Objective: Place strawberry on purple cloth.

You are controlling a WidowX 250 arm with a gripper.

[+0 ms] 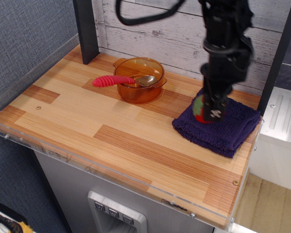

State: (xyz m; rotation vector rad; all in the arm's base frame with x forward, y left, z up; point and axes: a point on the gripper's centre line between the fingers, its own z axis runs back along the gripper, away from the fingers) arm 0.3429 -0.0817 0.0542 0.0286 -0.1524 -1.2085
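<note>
Glossy strawberry point(202, 109) over seemingly fuzzy purple cloth point(223, 127)

Bright, even light; soft shadows; slight motion blur.

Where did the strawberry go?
The strawberry is in the end effector, over the purple cloth at the table's right side, well away from the orange pot.
</note>
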